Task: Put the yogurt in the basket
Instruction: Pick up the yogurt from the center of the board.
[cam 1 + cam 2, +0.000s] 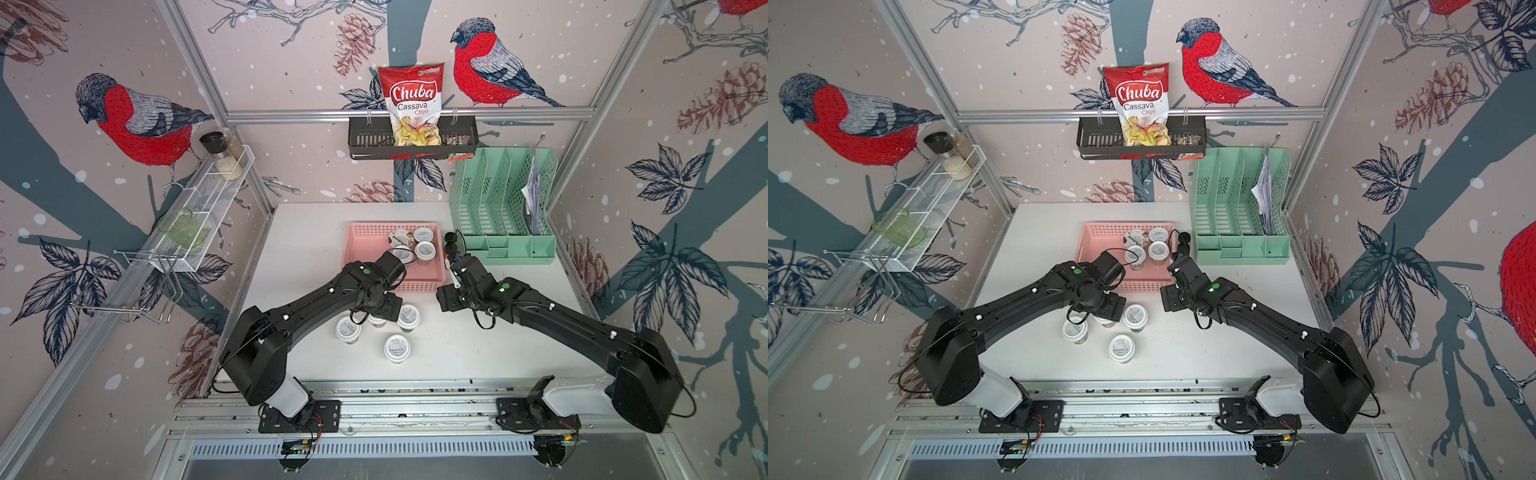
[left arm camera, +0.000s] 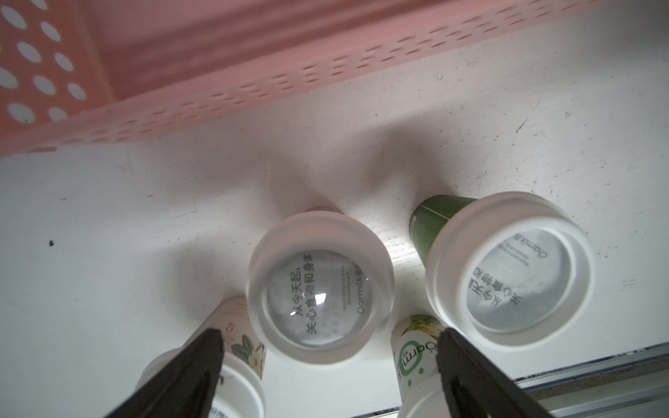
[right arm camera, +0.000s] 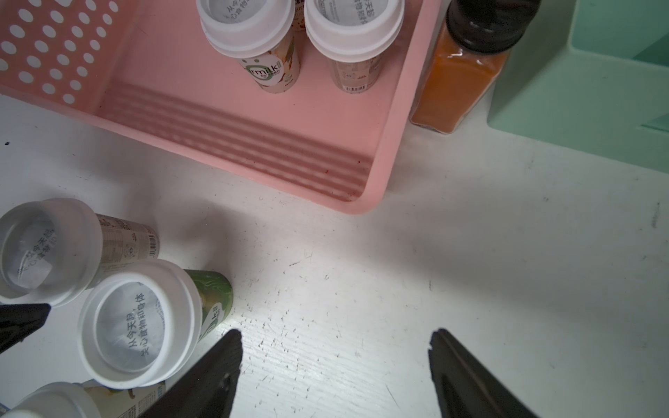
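The left end effector [image 2: 327, 336] hangs over a cluster of yogurt cups [image 1: 348, 329] on the white worktop [image 1: 457, 353], its two dark fingers [image 2: 195, 362] spread wide and closed on nothing. In the left wrist view one white-lidded cup [image 2: 320, 289] stands upright ahead of the gap between the fingers. A green-sided cup [image 2: 506, 267] stands just beside it, and two more are partly hidden behind the fingers. The right end effector [image 3: 336, 338] is spread wide too and holds nothing, poised above bare worktop near the front right corner of the pink basket [image 1: 361, 239].

The perforated basket sits at the middle of the worktop, nearer the back edge. Four yogurt cups sit in its right half, packed close together: the wider Chobani cup [image 1: 400, 239] and three white-lidded cups [image 1: 425, 250]. The other four stand upright outside it, between the basket and the worktop's front edge, a little left of centre. In both top views three of these show clearly, the frontmost cup [image 1: 397, 348] [image 1: 1122, 347] standing a little apart, and the fourth is mostly covered by the left arm [image 1: 316, 299].

A black-capped jar [image 3: 459, 79] of orange powder stands just beside the basket's right wall, between it and a mint-green organiser [image 1: 503, 245] at the worktop's back right corner.
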Motion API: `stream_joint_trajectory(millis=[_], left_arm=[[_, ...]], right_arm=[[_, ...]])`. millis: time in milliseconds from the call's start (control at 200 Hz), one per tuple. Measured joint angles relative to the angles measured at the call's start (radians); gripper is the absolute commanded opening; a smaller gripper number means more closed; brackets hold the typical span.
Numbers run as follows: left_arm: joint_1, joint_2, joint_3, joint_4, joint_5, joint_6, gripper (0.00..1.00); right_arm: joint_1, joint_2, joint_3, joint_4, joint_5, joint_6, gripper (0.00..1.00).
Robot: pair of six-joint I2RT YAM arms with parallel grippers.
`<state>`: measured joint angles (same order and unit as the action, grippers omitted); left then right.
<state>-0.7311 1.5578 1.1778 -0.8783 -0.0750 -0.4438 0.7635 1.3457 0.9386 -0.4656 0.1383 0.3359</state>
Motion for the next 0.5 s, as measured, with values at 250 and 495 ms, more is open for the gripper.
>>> stream_joint_trajectory(millis=[250, 495], left_arm=[[0.023, 0.013, -0.014, 0.025, 0.02, 0.025, 0.91], [0.029, 0.031, -0.028, 0.038, 0.024, 0.037, 0.9]], right_arm=[[0.0, 0.006, 0.008, -0.001, -0.003, -0.018, 0.84], [-0.001, 0.009, 0.009, -0.001, -0.003, -0.018, 0.84]])
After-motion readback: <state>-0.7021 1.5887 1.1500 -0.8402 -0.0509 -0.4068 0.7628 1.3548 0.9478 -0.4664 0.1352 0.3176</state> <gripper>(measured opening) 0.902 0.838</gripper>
